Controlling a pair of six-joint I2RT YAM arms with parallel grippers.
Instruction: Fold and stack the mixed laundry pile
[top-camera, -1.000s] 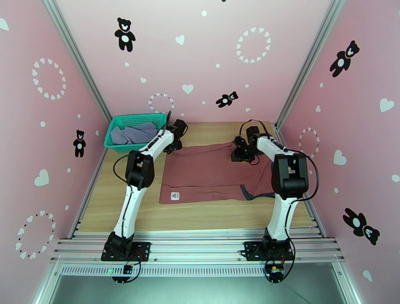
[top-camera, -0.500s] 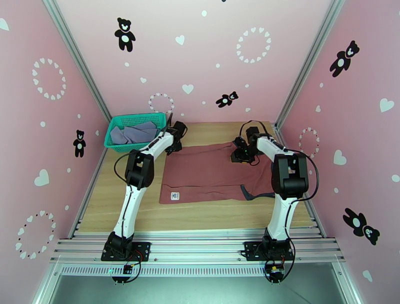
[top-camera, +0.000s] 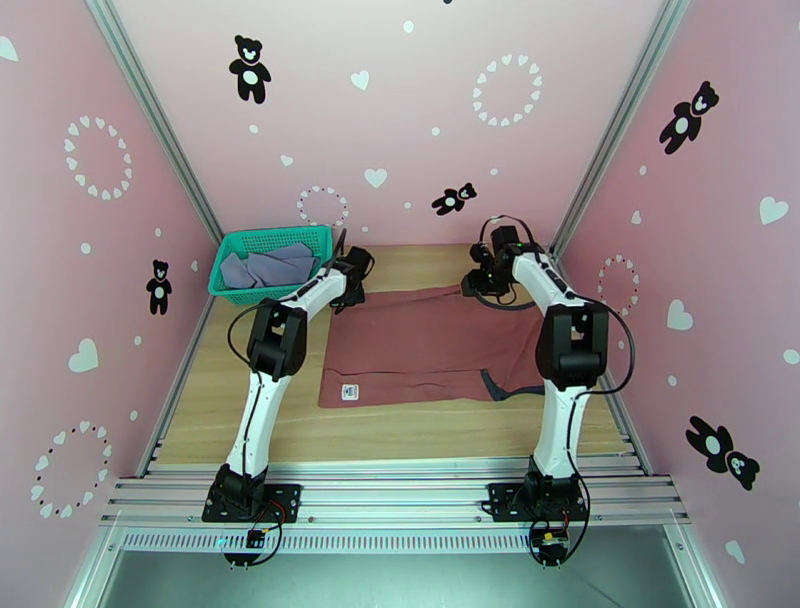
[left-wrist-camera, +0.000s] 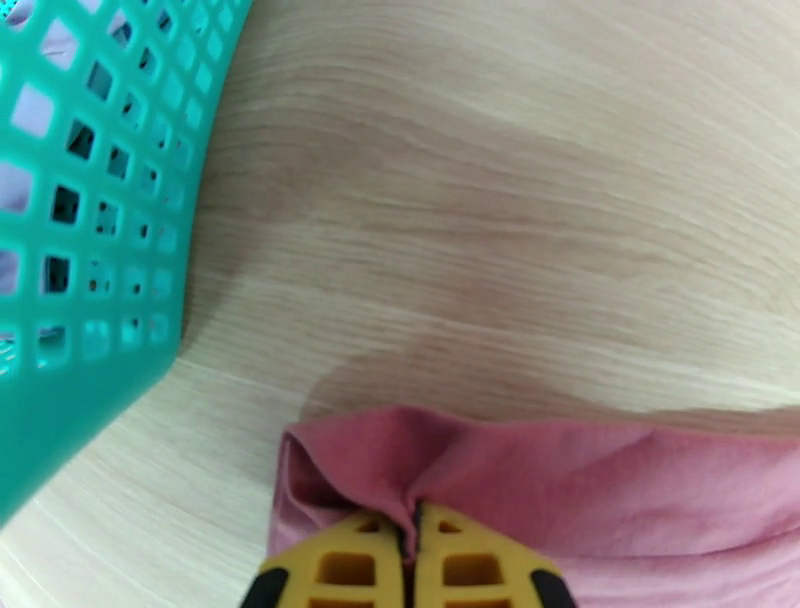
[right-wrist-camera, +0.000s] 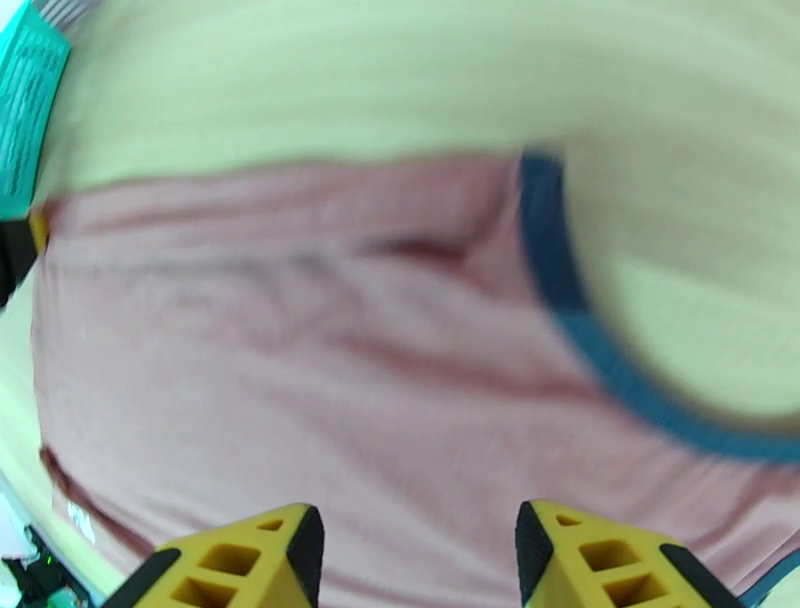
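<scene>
two sets of jaws: left clamped on tank top (left-wrist-camera: 560, 480) corner, right open over its cloth

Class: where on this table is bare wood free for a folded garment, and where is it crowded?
Roomiest: the wooden table strip between the rust-red tank top and the aluminium rail. A smaller patch lies left of the top, nearer than the teal plastic mesh basket. Crowded: the far edge, with basket, left gripper, right gripper.

Heavy blur over the tank top (right-wrist-camera: 300, 380)
</scene>
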